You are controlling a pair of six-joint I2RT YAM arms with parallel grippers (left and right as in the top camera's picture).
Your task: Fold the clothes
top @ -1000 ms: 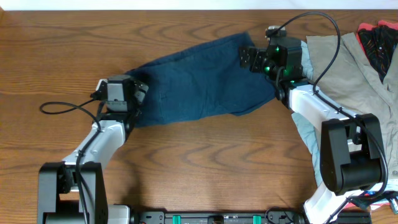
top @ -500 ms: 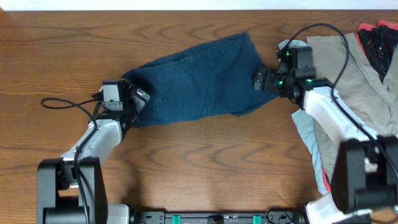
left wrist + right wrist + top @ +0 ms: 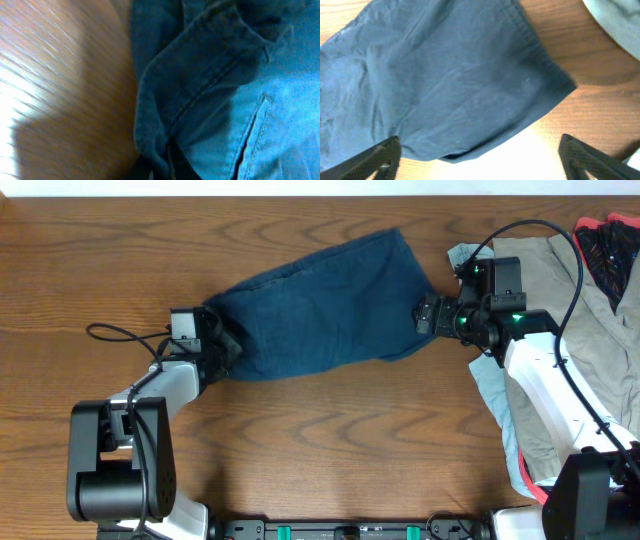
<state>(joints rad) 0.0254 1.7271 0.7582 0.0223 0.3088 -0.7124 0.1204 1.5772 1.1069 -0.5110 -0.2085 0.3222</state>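
Note:
The clothes, dark navy shorts [image 3: 320, 305], lie flat and slanted across the middle of the wooden table [image 3: 330, 440]. My left gripper [image 3: 225, 345] is at their left end. In the left wrist view it [image 3: 167, 167] is shut on a fold of the shorts' [image 3: 225, 75] seamed edge. My right gripper [image 3: 425, 315] sits just off the right end, near the lower corner. In the right wrist view it [image 3: 480, 160] stands open, with the shorts' hem [image 3: 445, 75] ahead of the fingers and bare wood between the tips.
A tan garment [image 3: 560, 290] and a pale blue-grey garment [image 3: 490, 385] lie under and beside the right arm. A red and black item [image 3: 610, 240] sits at the far right corner. A black cable [image 3: 120, 332] loops left of the left gripper.
My left gripper slid onto the shorts' left edge and shut on it. The right gripper drew back to the right, off the cloth's right end, staying open.

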